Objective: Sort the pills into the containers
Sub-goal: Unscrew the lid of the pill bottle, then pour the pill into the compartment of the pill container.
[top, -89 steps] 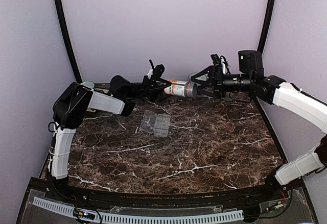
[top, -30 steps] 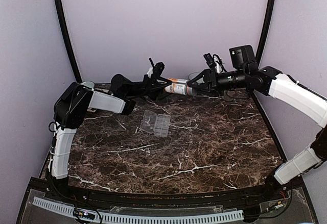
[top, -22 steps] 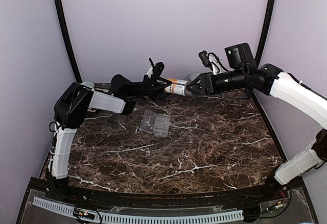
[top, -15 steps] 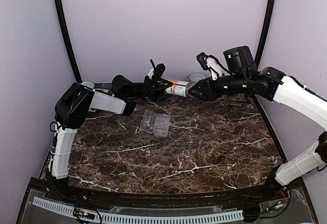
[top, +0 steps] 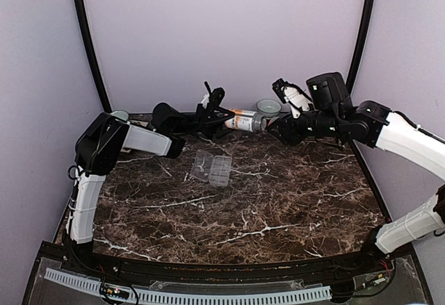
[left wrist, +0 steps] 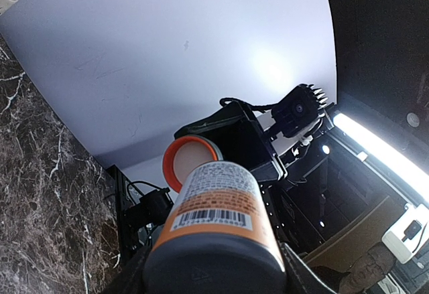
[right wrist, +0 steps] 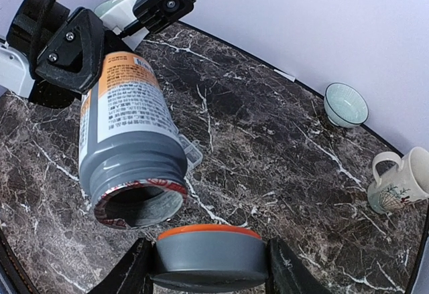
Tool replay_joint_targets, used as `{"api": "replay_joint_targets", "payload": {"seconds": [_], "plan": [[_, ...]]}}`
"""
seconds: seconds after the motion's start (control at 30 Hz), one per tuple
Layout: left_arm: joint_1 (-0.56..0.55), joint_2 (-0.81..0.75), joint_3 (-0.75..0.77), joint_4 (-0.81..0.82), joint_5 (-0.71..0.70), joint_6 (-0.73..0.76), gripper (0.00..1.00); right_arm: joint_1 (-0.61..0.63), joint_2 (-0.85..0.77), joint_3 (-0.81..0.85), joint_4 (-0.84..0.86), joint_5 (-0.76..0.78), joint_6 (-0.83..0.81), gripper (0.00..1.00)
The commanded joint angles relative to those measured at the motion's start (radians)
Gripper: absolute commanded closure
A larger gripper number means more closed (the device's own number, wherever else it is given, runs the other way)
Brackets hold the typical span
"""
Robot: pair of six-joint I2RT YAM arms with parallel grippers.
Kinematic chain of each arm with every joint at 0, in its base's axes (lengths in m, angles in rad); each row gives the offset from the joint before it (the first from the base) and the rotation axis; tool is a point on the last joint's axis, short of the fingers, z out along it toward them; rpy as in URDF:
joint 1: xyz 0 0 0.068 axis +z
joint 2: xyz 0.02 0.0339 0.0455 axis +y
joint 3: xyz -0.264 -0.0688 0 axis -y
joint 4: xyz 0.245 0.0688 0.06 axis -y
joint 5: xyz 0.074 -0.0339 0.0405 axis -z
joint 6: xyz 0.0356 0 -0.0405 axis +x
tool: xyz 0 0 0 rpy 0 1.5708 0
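The dark marble bench (top: 278,201) carries everything. The left arm (top: 142,138) stretches high above it. The right arm (top: 407,135) bends in from the other side to meet it.

Between them a pill bottle (right wrist: 124,123) with a white-and-orange label lies almost level in the air above the back of the bench. The left tool (top: 217,116) is clenched round its base end. The bottle's grey neck is uncapped and its mouth faces the right arm, with a torn ring of foil round the rim.

The clear organizer box (top: 211,168) lies flat on the bench, nearer the arm bases than the bottle and left of centre. Its hinged lid is swung open beside the row of compartments, and it is apart from both tools.

A cream mug (right wrist: 401,181) stands near the far right corner. A small pale bowl (top: 268,105) sits by the back wall, near the mug but not touching it.

The right tool (top: 274,128) grips the grey cap (right wrist: 209,250) by its sides. The cap's orange-rimmed inner face is turned toward the bottle mouth, just beside it but not touching.

The pills cannot be made out. The inside of the bottle shows only pale grey, and the compartments are too small to read.
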Motion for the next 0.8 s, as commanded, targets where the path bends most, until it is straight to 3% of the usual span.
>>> {"api": "replay_joint_targets", "payload": {"seconds": [0.0, 0.23, 0.77], "plan": [[-0.003, -0.014, 0.015, 0.05, -0.008, -0.004, 0.67, 0.006, -0.024, -0.017, 0.051, 0.01, 0.012, 0.62], [0.011, -0.014, -0.024, 0.096, -0.017, -0.019, 0.69, 0.007, -0.024, -0.031, 0.058, -0.002, 0.043, 0.62], [0.098, -0.058, -0.304, 0.168, -0.033, 0.042, 0.8, 0.005, 0.003, -0.055, 0.073, -0.013, 0.083, 0.62]]}}
